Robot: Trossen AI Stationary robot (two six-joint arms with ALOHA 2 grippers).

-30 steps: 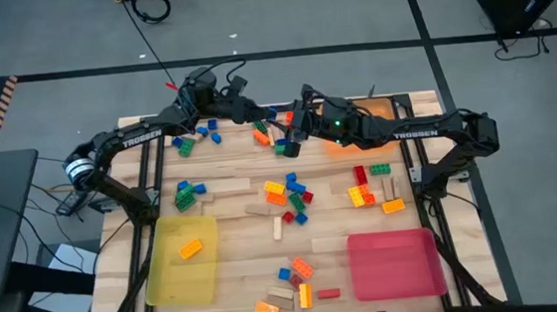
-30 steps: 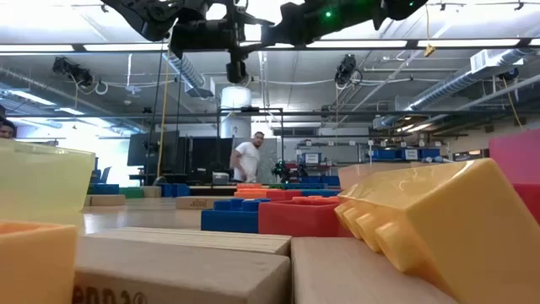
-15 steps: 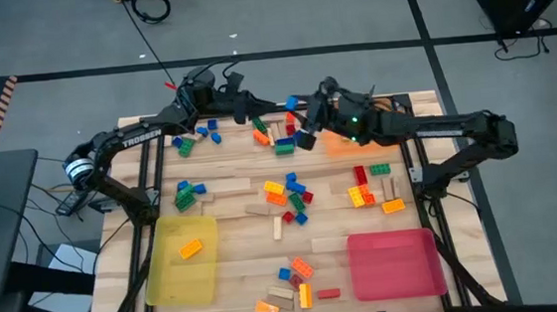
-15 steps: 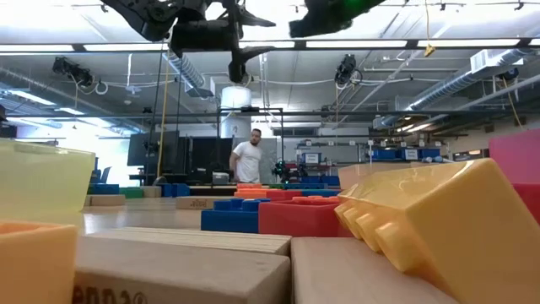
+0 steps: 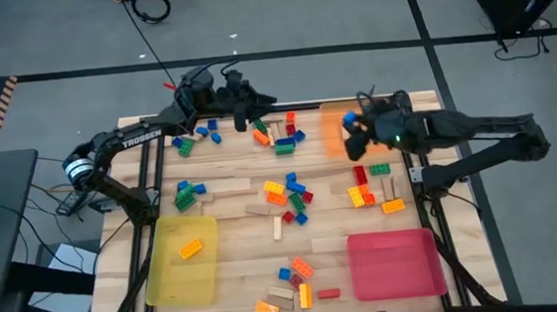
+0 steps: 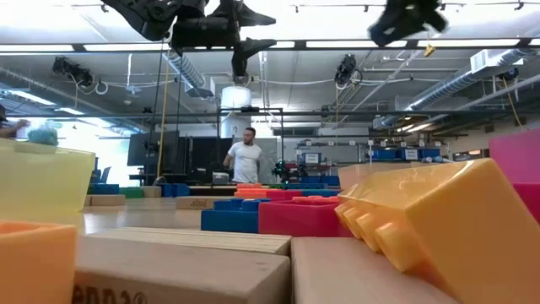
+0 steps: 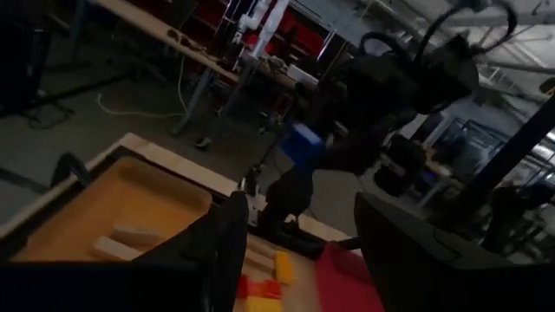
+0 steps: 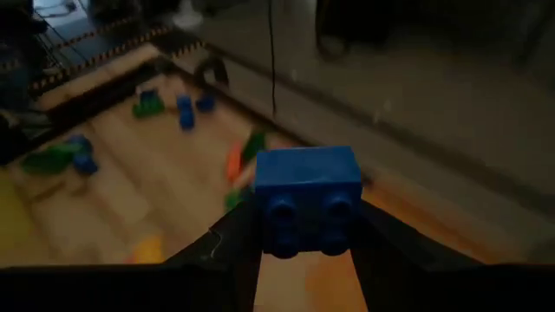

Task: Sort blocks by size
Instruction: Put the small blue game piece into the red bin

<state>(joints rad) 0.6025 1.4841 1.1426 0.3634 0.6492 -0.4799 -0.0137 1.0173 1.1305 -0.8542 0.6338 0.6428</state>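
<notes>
Small blue block (image 8: pixel 306 201), studs facing the wrist camera, clamped between the right gripper (image 5: pixel 353 133) fingers. It hangs in the air over the orange tray (image 5: pixel 333 130) at the table's far edge, toward the far right corner.

Other blocks (image 5: pixel 279 136) lie loose on the wooden table (image 5: pixel 237 264): a cluster at the far edge near the middle, greens and blues toward the far left corner, a mixed heap at centre, reds and yellows near the right edge, several at the near edge.

Yellow tray (image 5: pixel 181 259) near the left edge, one orange block (image 5: pixel 190 248) in it. Red tray (image 5: pixel 393 263) by the near right corner.

Left gripper (image 5: pixel 255 106) raised above the far edge, fingers (image 7: pixel 227 227) apart, holding nothing.

Person (image 6: pixel 246 160) stands in the room beyond.
</notes>
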